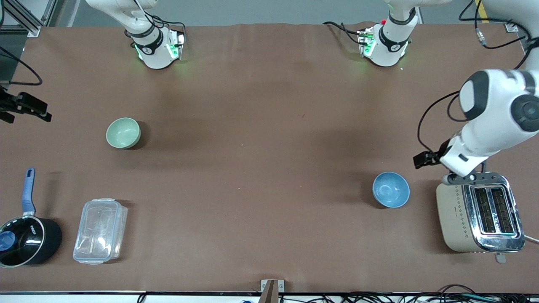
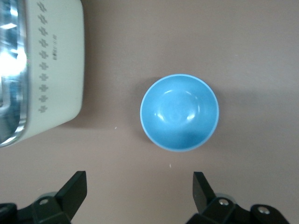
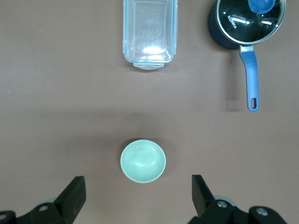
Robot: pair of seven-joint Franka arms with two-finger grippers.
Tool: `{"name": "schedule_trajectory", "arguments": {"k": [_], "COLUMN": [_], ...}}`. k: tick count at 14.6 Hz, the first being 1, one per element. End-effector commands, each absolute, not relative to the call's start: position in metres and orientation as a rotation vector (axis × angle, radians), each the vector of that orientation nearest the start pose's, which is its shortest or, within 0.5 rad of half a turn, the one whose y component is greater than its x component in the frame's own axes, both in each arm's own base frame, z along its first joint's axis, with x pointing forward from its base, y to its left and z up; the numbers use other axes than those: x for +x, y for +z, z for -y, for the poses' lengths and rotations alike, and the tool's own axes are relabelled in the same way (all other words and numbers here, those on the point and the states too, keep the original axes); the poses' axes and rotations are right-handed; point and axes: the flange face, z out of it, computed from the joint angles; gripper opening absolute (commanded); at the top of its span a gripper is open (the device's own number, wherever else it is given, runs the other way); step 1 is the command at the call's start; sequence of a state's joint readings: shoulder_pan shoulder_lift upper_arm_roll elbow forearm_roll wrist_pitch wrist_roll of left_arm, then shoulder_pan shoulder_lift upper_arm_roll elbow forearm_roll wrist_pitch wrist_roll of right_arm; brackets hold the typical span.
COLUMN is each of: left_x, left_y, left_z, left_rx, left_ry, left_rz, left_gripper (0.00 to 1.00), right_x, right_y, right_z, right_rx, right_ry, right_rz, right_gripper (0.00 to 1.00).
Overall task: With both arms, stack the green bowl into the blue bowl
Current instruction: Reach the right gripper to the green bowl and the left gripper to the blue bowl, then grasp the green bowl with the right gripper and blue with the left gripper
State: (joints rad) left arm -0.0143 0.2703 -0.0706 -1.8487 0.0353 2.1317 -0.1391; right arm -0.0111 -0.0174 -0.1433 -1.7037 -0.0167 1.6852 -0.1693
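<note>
I see the small round pale mint-green glossy bowl [image 1: 123, 132] sitting upright on the brown bench [image 1: 261, 147] toward the right arm's end, farther from the front camera than the clear plastic lidded container [image 1: 100, 231] and the black saucepan with a blue handle and glass lid [image 1: 26, 235]. The small round sky-blue glossy bowl [image 1: 390, 189] stands upright toward the left arm's end, well apart from the green one and near the cream and chrome two-slot toaster [image 1: 480, 212] without touching it.

My left gripper [image 2: 139, 191] hangs in the air over bare bench beside the blue bowl [image 2: 179, 112], its fingers [image 2: 74, 186] spread wide and holding nothing. My right gripper [image 3: 138, 192] hangs high over the bench beside the green bowl [image 3: 143, 161], its fingers [image 3: 202, 189] likewise spread wide and empty; in the front view it sits at the frame's edge.
</note>
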Motion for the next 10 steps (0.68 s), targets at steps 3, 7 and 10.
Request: {"name": "schedule_trajectory", "arguments": {"k": [3,7,10], "left_x": [0.634,0.641,0.643], "left_y": [0.31,0.261,0.237], "left_z": [0.046,0.046,0.045], "left_rx": [-3.134,-3.142,-3.147], "left_ry": [-0.131,-0.154,-0.171], "left_rz": [0.099,0.101,0.101], "left_gripper": [1.0,0.88,0.78], "right_x": [0.537,0.518,0.503], "right_y": [0.505,0.424,0.363], "right_z": [0.12,0.126,0.12], "right_rx": [-3.105,-3.059,-3.052], "right_ry": [0.016,0.034,0.065], "right_rz": [-0.076,-0.151,-0.171], "right_gripper": [1.0,0.99,0.99]}}
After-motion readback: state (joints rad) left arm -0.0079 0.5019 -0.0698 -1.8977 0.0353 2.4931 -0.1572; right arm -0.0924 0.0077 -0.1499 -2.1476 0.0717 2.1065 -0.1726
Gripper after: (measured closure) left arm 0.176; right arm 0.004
